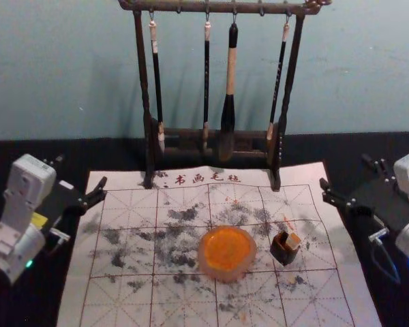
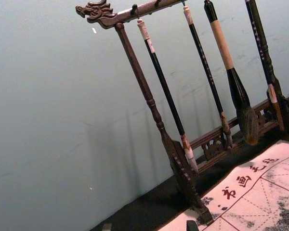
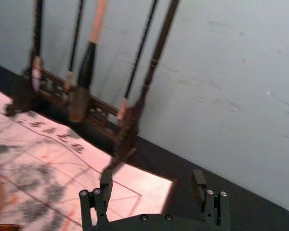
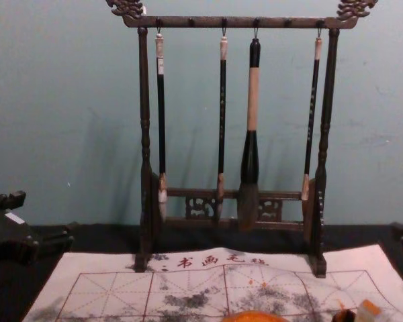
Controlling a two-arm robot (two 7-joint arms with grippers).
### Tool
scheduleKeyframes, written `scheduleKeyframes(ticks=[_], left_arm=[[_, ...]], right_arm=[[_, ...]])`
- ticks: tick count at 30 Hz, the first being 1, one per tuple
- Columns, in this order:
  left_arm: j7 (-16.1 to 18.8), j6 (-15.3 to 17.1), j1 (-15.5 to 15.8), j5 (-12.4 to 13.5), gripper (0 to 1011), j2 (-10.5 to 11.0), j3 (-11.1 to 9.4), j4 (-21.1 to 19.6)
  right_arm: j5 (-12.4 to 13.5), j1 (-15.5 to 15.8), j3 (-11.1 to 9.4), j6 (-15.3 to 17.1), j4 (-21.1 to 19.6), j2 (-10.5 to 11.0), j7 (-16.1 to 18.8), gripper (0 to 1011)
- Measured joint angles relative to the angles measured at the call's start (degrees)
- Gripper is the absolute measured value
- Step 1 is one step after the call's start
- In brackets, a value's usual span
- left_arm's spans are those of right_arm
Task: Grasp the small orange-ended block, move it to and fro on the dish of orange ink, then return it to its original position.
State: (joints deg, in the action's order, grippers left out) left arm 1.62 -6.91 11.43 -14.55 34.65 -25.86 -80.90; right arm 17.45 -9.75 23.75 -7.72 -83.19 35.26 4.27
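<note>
On the white gridded mat (image 1: 129,300), small orange-ended block (image 1: 293,241) leans at dark holder (image 1: 282,255) near round orange-ink dish (image 1: 225,275), likely for short transfer. Left end effector (image 1: 82,171), right end effector (image 3: 151,185): both wide, empty, flanking mat.

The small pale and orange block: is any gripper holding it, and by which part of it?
Nothing is held: the left gripper and the right gripper are open and empty, both away from the block.
</note>
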Motion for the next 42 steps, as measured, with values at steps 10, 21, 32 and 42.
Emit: scheduleKeyframes(ticks=[10, 21, 32, 42], left_arm=[[0.0, 0.0, 0.0, 0.0, 1001, 0.0, 0.0, 0.0], [0.0, 0.0, 0.0, 0.0, 1001, 0.0, 0.0, 0.0], [0.0, 0.0, 0.0, 0.0, 1001, 0.0, 0.0, 0.0], [0.0, 0.0, 0.0, 0.0, 1001, 0.0, 0.0, 0.0]], right_arm=[[2.6, 3.9, -0.6, -1.6, -5.4, 1.5, 6.6, 1002], [6.5, 6.7, -1.1, -2.5, -7.3, 2.3, 14.5, 1002], [7.6, 8.1, -1.5, -1.8, -6.5, 2.0, 18.6, 1002], [6.8, 8.0, -1.3, 0.2, -4.7, 0.4, 20.3, 1002]])
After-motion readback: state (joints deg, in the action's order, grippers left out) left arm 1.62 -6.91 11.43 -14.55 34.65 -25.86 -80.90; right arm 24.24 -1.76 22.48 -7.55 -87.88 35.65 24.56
